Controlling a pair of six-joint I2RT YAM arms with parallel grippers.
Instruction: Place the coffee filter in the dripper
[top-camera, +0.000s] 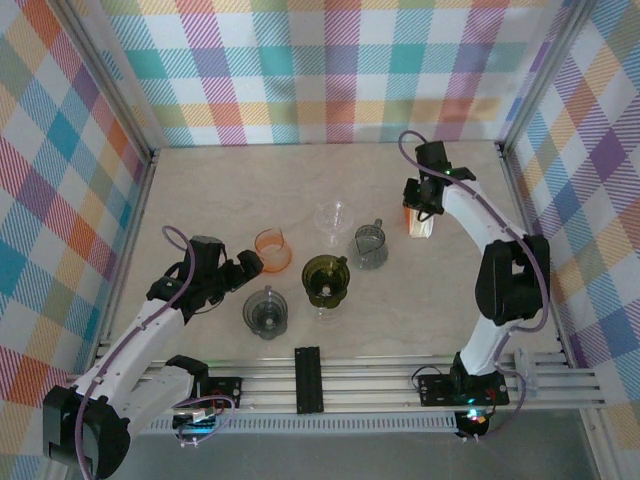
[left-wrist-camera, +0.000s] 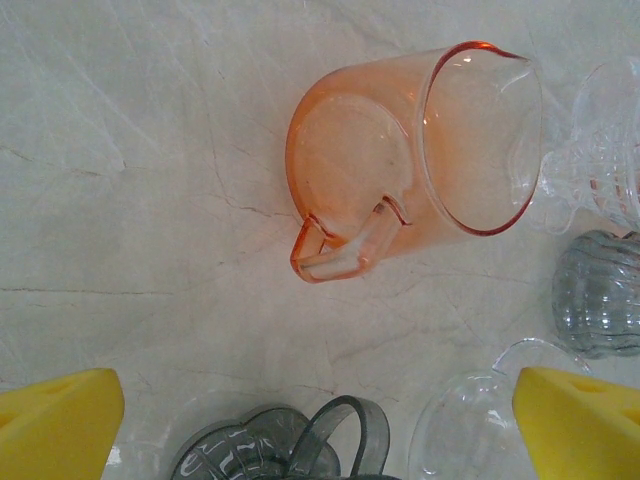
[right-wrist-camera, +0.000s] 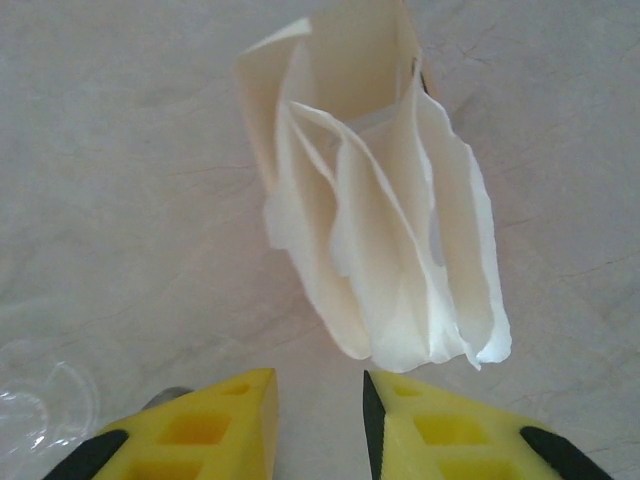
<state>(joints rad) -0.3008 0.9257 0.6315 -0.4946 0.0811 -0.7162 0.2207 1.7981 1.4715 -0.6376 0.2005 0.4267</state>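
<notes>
Your pale marble-look tabletop (top-camera: 300, 180) inside pastel plaid walls (top-camera: 330, 70), stack of white paper coffee filters (right-wrist-camera: 380, 220) at the table's 2 o'clock, long axis running 12-to-5 (rounded end at 5, just ahead of your right gripper (right-wrist-camera: 318, 385)), its jaws narrowly apart, empty, left gripper (left-wrist-camera: 320, 400) jaws spread wide.

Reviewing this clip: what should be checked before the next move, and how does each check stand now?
1. Filter stack ahead of right fingers: ok.
2. One filter gripped: not yet; narrow gap, paper ends at the tips.
3. Left fingers wide apart, holding nothing: ok.
4. Olive dripper upright, mouth unblocked: ok.
5. Which dripper is meant: cannot tell.
</notes>
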